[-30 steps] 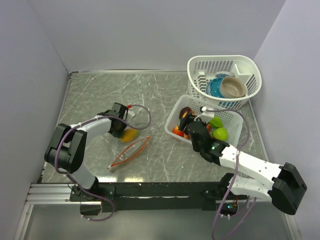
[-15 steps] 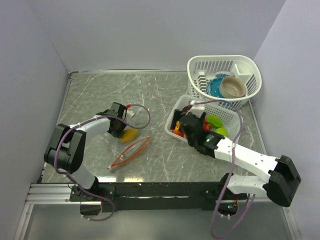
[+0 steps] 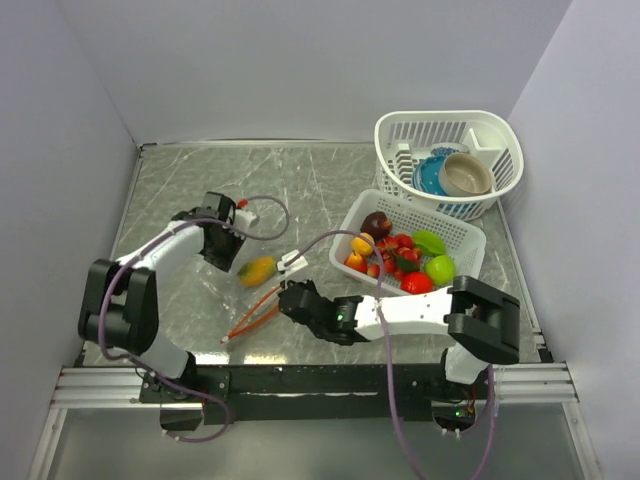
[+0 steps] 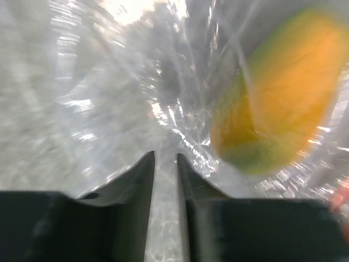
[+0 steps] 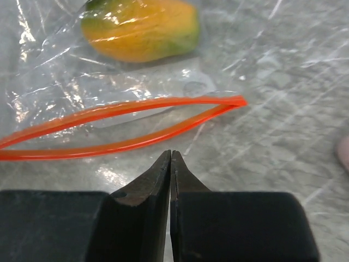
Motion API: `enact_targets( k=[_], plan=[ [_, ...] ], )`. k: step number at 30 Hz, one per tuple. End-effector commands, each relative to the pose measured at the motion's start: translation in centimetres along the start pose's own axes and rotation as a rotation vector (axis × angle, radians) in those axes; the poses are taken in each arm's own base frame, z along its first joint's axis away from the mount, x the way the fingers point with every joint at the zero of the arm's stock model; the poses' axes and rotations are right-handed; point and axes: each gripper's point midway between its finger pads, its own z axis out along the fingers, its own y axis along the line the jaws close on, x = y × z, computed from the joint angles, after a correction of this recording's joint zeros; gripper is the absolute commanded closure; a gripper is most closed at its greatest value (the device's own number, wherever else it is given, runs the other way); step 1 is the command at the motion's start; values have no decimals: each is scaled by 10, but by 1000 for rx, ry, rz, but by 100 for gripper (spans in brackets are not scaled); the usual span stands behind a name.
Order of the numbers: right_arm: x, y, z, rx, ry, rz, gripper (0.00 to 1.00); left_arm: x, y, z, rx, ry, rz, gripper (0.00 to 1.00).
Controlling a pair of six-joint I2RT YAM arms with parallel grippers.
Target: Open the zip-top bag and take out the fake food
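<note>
The zip-top bag (image 3: 252,300) lies flat left of centre, and its orange-red zip strip (image 5: 136,106) gapes open in a long loop. One piece of fake food, a yellow-orange mango (image 3: 258,270), lies inside the clear plastic, large in the left wrist view (image 4: 283,93). My left gripper (image 3: 230,258) sits at the bag's closed end; its jaws stand a narrow gap apart over the crinkled plastic (image 4: 109,98). My right gripper (image 3: 286,296) reaches across to the bag's mouth, shut and empty, with its tips (image 5: 171,154) just short of the strip. More fake food (image 3: 400,262) fills the white tray (image 3: 462,228).
A white oval basket (image 3: 500,135) at the back right holds a blue bowl (image 3: 432,175) and a beige bowl (image 3: 466,175). Grey walls close in the left, back and right sides. My right arm lies low across the table's front middle.
My right arm swung left from the white tray to the bag's mouth and its jaws shut. My left gripper drew back slightly from the mango and its jaws parted.
</note>
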Motion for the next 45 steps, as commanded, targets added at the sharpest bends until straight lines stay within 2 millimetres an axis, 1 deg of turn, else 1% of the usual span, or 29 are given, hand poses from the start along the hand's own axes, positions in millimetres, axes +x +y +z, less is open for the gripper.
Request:
enact_targets(
  k=[1,2,3,5,6,9,10,11,12,17,22,23,24,25,26,27,28,29,30,31,32,34,37,39,40,41,42,43,45],
  plan=[
    [-47,33,1,-81,-112,127,91,-36,-5,-57,61,-147,-17,65],
    [-46,35,5,-80,-112,132,91,-42,-5,-62,68,-163,-19,61],
    [-47,39,7,-89,-111,144,91,-45,-9,-62,92,-173,-28,60],
    [-42,44,13,-95,-98,148,91,-49,-13,-59,117,-179,-38,60],
    [-42,45,15,-95,-98,151,91,-54,-14,-51,127,-188,-50,60],
    [-36,51,22,-95,-82,158,92,-51,-19,-29,163,-163,-81,60],
    [-36,53,23,-98,-81,162,93,-54,-20,-23,169,-172,-84,61],
    [-30,54,27,-94,-67,163,94,-52,-23,-18,185,-167,-90,62],
    [-29,54,28,-93,-63,169,95,-53,-24,-14,195,-162,-100,62],
    [-14,53,31,-95,-36,189,98,-56,-32,-8,241,-170,-98,63],
    [-7,53,31,-100,-20,196,100,-57,-28,-3,219,-180,-91,65],
    [-13,54,27,-109,-31,209,100,-53,-30,0,220,-169,-88,66],
    [-7,51,25,-111,-23,207,100,-53,-28,5,211,-166,-91,66],
    [-8,50,21,-117,-30,212,100,-50,-28,8,208,-162,-88,66],
    [-18,49,12,-130,-57,233,100,-43,-31,14,208,-143,-87,67],
    [-9,45,7,-131,-47,224,99,-42,-31,19,204,-140,-84,67],
    [-8,43,2,-139,-51,229,99,-39,-31,22,196,-132,-81,67],
    [-16,43,-5,-159,-75,246,97,-32,-32,27,195,-117,-81,67],
    [-6,39,-8,-166,-64,238,97,-30,-34,30,196,-110,-82,67],
    [-2,44,-11,-204,-52,234,99,-30,-34,34,192,-116,-80,67],
    [-1,46,-12,-218,-52,231,100,-25,-40,38,191,-99,-69,67],
    [10,49,-10,-238,-26,218,100,-20,-44,45,171,-69,-44,69],
    [16,53,-4,-234,-10,218,100,-18,-44,46,156,-65,-34,71],
    [13,57,0,-232,-16,220,100,-17,-41,46,138,-60,-29,72],
    [15,59,3,-229,-11,212,100,-16,-41,46,138,-58,-26,72],
    [13,60,5,-227,-15,208,100,-14,-41,46,136,-52,-25,72],
    [6,63,7,-230,-25,212,100,-13,-41,46,132,-48,-25,72],
    [7,65,10,-225,-23,209,100,-11,-41,46,134,-45,-25,72],
    [1,66,15,-206,-42,211,100,-10,-43,44,141,-43,-23,72]
  ],
)
